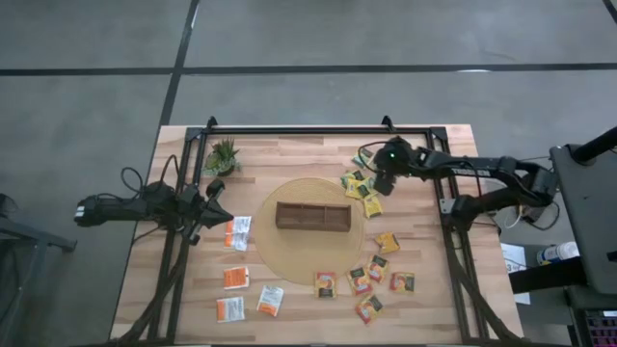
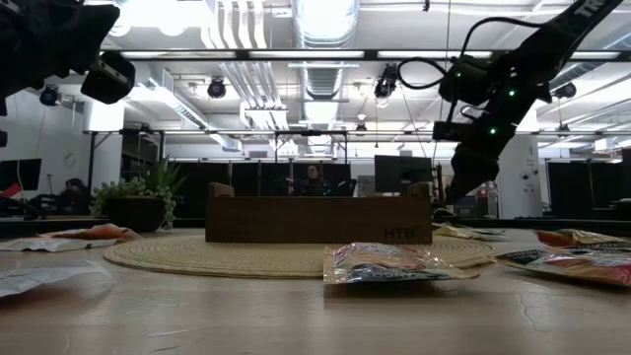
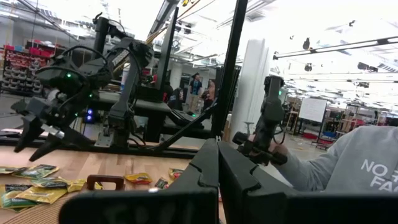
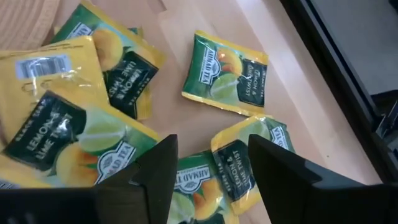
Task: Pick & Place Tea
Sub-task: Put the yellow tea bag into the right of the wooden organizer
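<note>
Around your counter (image 1: 289, 318) you have a grey concrete floor (image 1: 87, 77) crossed by dark seams. Overhead run silver ducts (image 2: 320, 39) and bright strip lights (image 2: 296, 54). A white pillar (image 3: 255, 81) stands behind, and a seated person (image 2: 314, 180) faces you.

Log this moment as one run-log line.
right gripper: open, over yellow-green tea sachets | left gripper: shut, idle at table's left | wooden tray: looks empty

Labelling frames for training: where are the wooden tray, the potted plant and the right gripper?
Tray (image 1: 312, 216): high view, its middle divider.
Plant (image 1: 223, 154): high view, its leaves.
Right gripper (image 4: 208, 163): right wrist view, between its open fingertips.
</note>
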Tool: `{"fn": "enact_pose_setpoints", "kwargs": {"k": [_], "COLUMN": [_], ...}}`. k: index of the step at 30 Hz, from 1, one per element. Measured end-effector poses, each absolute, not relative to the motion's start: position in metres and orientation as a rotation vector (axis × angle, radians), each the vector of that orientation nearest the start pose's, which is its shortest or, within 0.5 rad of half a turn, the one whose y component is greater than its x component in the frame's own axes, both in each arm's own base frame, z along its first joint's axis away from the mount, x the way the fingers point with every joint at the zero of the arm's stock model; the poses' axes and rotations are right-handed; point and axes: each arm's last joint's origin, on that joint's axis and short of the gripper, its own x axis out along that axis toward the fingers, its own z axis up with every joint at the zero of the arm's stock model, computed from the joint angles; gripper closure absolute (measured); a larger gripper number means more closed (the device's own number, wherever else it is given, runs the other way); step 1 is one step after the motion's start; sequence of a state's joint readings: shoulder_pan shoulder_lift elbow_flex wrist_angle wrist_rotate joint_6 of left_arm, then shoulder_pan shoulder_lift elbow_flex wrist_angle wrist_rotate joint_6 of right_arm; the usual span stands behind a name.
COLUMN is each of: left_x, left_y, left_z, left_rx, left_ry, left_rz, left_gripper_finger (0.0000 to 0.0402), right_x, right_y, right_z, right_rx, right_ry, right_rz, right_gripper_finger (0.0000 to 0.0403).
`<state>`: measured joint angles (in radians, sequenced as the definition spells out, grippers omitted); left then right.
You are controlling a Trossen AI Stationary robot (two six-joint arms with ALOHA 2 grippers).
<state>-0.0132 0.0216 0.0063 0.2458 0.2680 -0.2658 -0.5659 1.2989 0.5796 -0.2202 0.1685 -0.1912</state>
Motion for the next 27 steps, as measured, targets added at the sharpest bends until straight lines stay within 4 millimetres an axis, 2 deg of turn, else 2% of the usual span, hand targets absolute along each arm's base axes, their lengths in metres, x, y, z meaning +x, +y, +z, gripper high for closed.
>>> {"fn": "enact_pose_setpoints", "kwargs": {"k": [13, 27], "left_x": [0.095, 0.095], "left_y": [-0.009, -0.009], "left_z": [0.187, 0.187], "left_rx": [-0.233, -0.234], "left_ry": [-0.190, -0.191], "left_rz": [-0.309, -0.309], "left_gripper_finger": [0.0402, 0.0402], "right_x": [0.202, 0.200], "right_y": [-0.140, -0.158], "right_z": [0.144, 0.126], "right_rx": [0.036, 0.081], "right_ry": [1.072, 1.112], "right_rz": [-0.651, -0.711], "right_gripper_finger": [0.0220, 0.0219]}}
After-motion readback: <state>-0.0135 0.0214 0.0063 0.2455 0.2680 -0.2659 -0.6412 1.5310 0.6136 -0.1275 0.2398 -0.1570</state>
